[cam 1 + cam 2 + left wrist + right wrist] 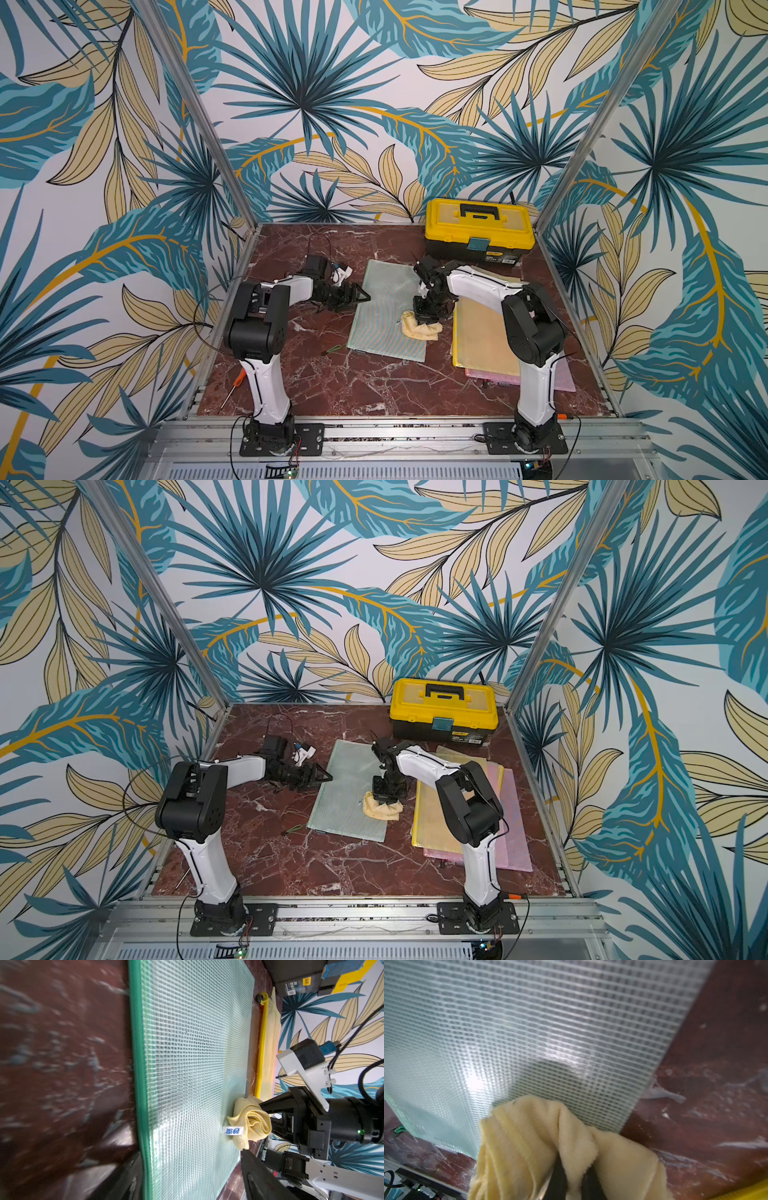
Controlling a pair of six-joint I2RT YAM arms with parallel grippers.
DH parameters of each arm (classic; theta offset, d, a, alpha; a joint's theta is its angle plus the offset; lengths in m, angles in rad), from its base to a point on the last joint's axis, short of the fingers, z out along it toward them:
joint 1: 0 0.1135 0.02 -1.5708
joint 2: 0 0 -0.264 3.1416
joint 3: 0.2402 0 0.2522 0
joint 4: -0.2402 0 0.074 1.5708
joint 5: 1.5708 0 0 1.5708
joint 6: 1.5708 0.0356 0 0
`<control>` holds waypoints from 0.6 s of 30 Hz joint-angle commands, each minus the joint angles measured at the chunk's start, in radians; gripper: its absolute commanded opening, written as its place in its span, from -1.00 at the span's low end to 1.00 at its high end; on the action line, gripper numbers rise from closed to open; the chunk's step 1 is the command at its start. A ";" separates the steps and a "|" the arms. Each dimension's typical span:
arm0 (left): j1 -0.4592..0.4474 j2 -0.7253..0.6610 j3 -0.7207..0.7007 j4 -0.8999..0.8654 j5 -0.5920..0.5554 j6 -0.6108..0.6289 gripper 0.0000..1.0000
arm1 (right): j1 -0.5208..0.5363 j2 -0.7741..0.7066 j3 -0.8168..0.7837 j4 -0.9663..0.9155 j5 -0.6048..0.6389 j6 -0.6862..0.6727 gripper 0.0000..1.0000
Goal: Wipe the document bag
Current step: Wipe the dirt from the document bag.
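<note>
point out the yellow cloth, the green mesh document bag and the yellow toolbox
yellow cloth [252,1124]: left wrist view, middle of its rolled folds
green mesh document bag [384,316]: a top view, bare mesh near its middle
yellow toolbox [449,228]: a top view, on its yellow lid

Left arm [266,374], right arm [536,386]: white shells, black joints, thin black cables [195,309], bolted black baseplates [311,436].

Atop document bag [380,307], cloth [420,331]; toolbox [478,230] behind; folder stack [482,345] rightward.

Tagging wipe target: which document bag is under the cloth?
The green mesh bag, lying alone, with the yellow cloth on it. The yellow bag and pink bag are stacked apart.
</note>
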 commanded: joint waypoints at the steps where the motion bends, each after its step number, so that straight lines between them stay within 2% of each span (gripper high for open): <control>1: -0.002 0.073 -0.019 -0.080 -0.015 -0.005 0.50 | 0.002 0.008 0.019 -0.039 0.008 -0.024 -1.00; 4: -0.010 0.065 -0.017 -0.080 0.023 -0.011 0.46 | 0.003 0.010 0.021 -0.040 0.002 -0.028 -1.00; 6: -0.026 0.040 -0.016 -0.073 0.087 -0.012 0.45 | 0.001 0.016 0.024 -0.037 -0.003 -0.027 -1.00; 10: -0.100 -0.007 0.012 -0.071 0.209 -0.002 0.45 | 0.002 0.032 0.031 -0.028 -0.016 -0.020 -1.00; 15: -0.179 -0.002 0.028 -0.070 0.190 -0.017 0.45 | 0.003 0.042 0.034 -0.018 -0.032 -0.017 -1.00; 18: -0.185 0.017 0.016 -0.071 0.107 -0.048 0.42 | 0.003 0.044 0.035 -0.026 -0.025 -0.021 -1.00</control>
